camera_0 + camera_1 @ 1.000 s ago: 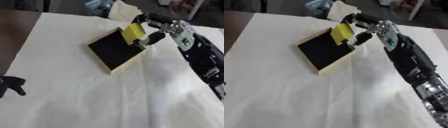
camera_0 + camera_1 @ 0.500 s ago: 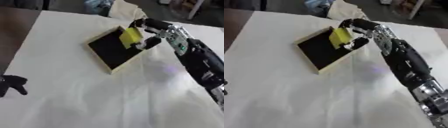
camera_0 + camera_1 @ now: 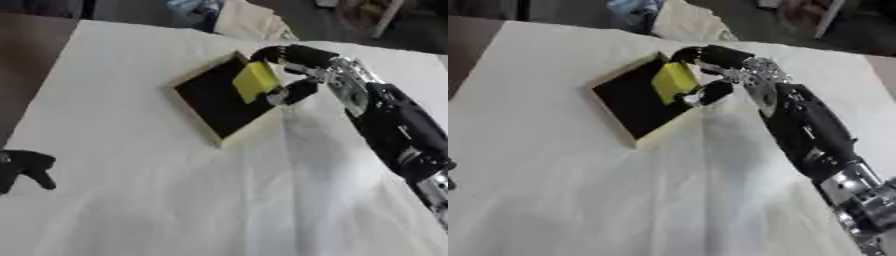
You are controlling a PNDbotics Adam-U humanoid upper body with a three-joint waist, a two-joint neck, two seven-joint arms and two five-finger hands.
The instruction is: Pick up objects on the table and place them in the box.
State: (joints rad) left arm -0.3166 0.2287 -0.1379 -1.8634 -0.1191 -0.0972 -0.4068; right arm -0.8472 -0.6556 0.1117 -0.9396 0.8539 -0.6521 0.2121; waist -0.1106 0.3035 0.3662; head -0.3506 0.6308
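A shallow box [image 3: 217, 98] with pale sides and a black inside lies askew on the white cloth in the upper middle. My right hand [image 3: 293, 70] reaches in from the right and pinches a yellow block [image 3: 255, 81] between fingers and thumb, just over the box's right part. My left hand [image 3: 24, 167] hovers at the left edge near the lower corner, dark, its fingers hard to read.
The white tablecloth [image 3: 219, 200] covers the table, with wide bare cloth in front of the box. A crumpled pale cloth or bag [image 3: 245, 22] lies at the far edge behind the box. The dark table edge [image 3: 26, 65] shows at upper left.
My right hand has moved down with the yellow block, closer to the box's black inside. The left hand stays put.
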